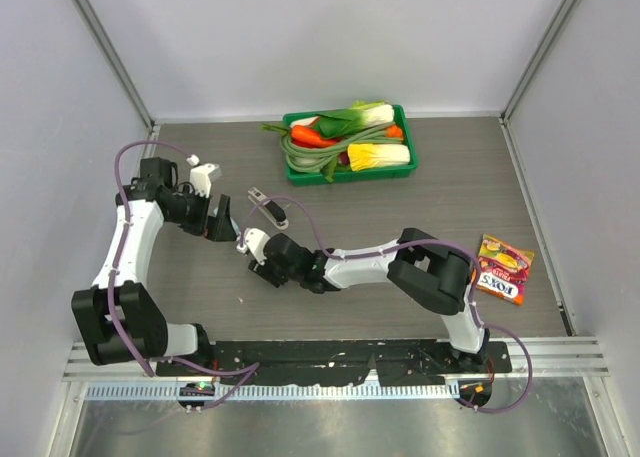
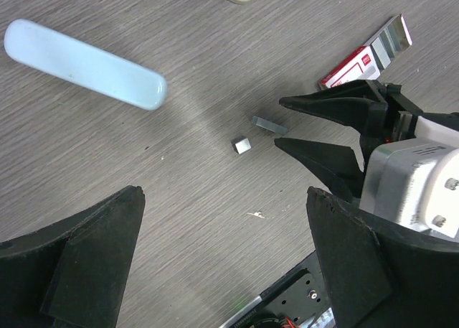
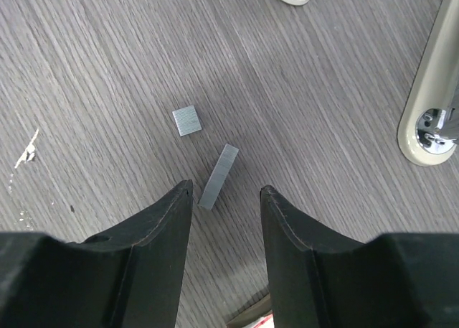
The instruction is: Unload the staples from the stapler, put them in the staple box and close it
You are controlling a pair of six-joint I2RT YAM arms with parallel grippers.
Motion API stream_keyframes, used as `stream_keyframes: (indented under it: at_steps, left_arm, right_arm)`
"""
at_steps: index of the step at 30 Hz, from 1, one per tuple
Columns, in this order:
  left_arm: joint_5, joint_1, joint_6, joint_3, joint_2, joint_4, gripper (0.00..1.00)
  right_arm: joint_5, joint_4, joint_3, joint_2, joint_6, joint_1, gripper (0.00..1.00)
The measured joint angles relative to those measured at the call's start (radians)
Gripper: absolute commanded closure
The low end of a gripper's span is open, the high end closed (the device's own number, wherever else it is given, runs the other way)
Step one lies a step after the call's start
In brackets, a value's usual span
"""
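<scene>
Two short grey pieces of staples (image 3: 219,176) lie loose on the tabletop (image 1: 450,187): one square block and one longer strip, near each other but not touching. Stapler (image 2: 82,64): beige and black, lying flat on the tabletop off to one side of both pieces, unheld. Right pincer (image 3: 224,193): partly parted, empty, with the near end of the strip between its fingertips. Left pincer (image 2: 222,199): wide, empty, above the tabletop. Red-and-white box (image 2: 358,61): just beside the right pincer.

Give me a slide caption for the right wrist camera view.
Open right claw aimed at the longer staple strip, a shorter piece beside it on the grey table.
</scene>
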Motion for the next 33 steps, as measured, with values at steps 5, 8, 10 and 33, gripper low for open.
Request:
stream_keyframes:
  at_steps: [5,8,10,33]
  left_arm:
    - [0.006,0.006,0.016,0.0,0.0,-0.003,0.0]
    - [0.008,0.007,0.02,0.0,0.0,-0.003,0.0]
    - [0.009,0.007,0.021,0.0,0.0,-0.003,0.0]
    - [0.087,0.011,0.039,-0.016,-0.145,0.066,0.0]
  right_arm:
    - [0.015,-0.008,0.011,0.022,0.0,0.005,0.52]
    - [0.018,-0.008,0.013,0.024,0.005,0.005,0.58]
    - [0.018,-0.008,0.013,0.025,0.01,0.005,0.63]
    - [-0.103,0.057,-0.105,-0.086,0.217,-0.11,0.95]
